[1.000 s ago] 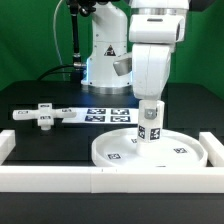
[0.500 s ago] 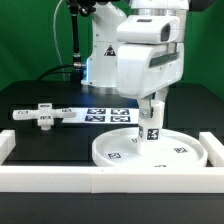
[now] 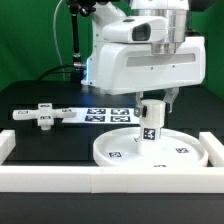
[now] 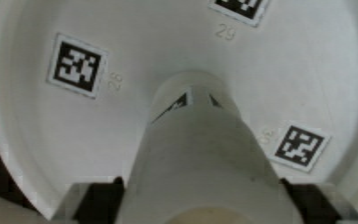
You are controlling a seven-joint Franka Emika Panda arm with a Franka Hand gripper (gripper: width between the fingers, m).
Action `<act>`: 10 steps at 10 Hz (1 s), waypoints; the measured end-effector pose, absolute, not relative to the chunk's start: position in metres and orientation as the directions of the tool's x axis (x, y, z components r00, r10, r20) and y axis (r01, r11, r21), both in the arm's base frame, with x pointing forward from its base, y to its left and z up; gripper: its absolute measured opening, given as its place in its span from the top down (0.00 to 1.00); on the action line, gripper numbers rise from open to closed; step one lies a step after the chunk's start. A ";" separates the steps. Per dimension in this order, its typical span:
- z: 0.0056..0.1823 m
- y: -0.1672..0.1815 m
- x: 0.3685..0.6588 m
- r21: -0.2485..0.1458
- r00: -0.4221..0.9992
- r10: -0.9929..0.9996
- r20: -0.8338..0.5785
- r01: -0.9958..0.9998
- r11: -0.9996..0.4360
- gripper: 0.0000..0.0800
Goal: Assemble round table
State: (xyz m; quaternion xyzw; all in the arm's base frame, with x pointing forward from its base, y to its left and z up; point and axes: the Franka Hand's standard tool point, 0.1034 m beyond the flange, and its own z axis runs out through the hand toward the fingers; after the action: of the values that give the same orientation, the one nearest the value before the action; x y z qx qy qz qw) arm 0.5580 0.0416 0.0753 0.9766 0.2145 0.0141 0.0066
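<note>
Round table's short white cylindrical plastic leg [image 3: 150,124] is clamped upright between the jaws of our two-finger gripper [image 3: 153,104], with one tagged side facing the exterior camera. We hold it vertical because, in our judgement, its lower end must seat at the middle of the large white rimmed round plastic disc [image 3: 150,163]. It meets or nearly meets the disc there; we cannot tell which. Well apart, towards the exterior view's left, the white cross-shaped plastic base [image 3: 40,116] waits on the black table [image 3: 40,142], beside the marker board [image 3: 100,114].
</note>
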 end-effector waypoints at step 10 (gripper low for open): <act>0.074 0.039 0.556 -0.056 0.874 -0.485 0.029 -0.484 -0.874 0.49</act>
State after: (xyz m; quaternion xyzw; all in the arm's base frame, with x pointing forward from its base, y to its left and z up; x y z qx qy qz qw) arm 0.5560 0.0390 0.0743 0.9676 -0.2504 0.0209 -0.0235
